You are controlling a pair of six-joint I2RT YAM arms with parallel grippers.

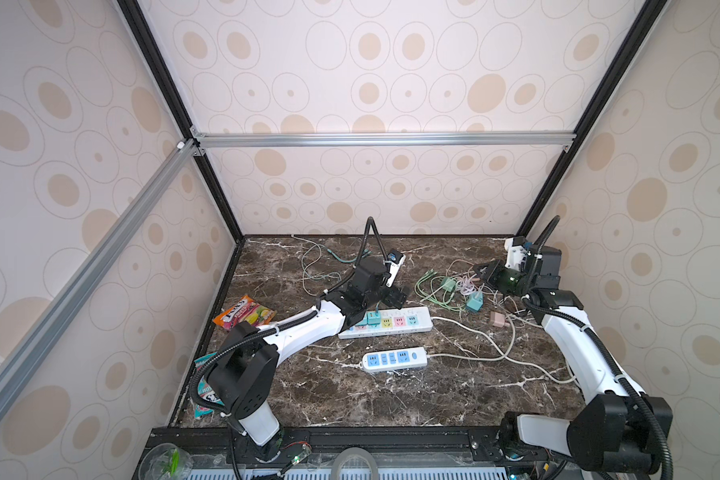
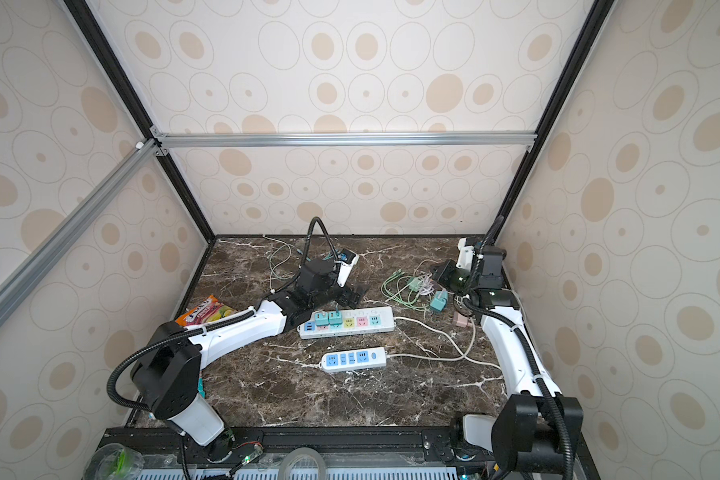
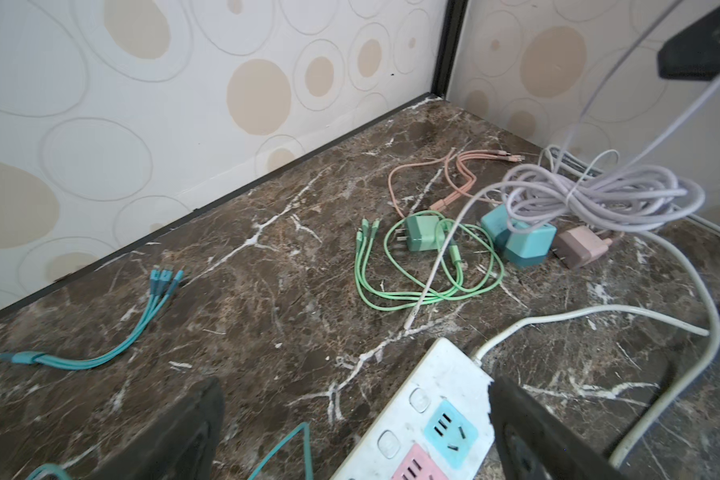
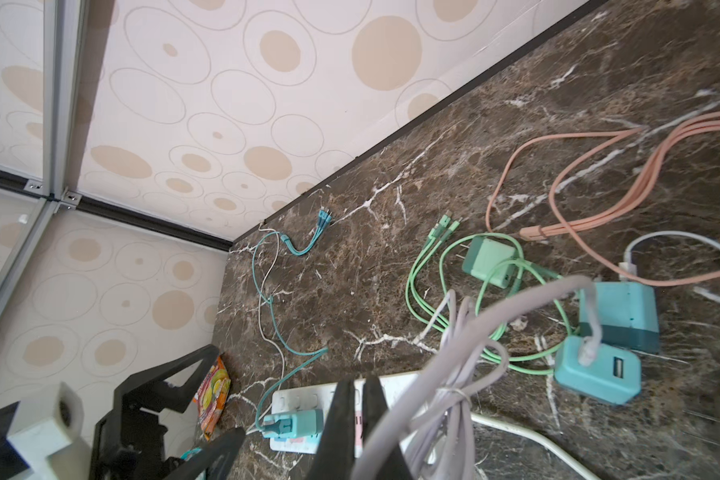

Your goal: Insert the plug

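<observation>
Worktop crowded. Power strip lies mid-worktop; my left hand stands wide apart at its end. Lavender cable, a limp tangled coil, lies far right, touching a teal charger. My right hand is clamped on one strand: lifting may drag coil and charger. I cannot identify the plug end.

Brown, white-veined marble table; mint green cable; lilac cable; beige-circled walls.

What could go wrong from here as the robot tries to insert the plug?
The right tool is shut on the lilac cable, whose coils drape over a teal adapter; lifting may drag that along. The open left tool hovers low at the power strip and could knock its plugged-in adapters.
</observation>
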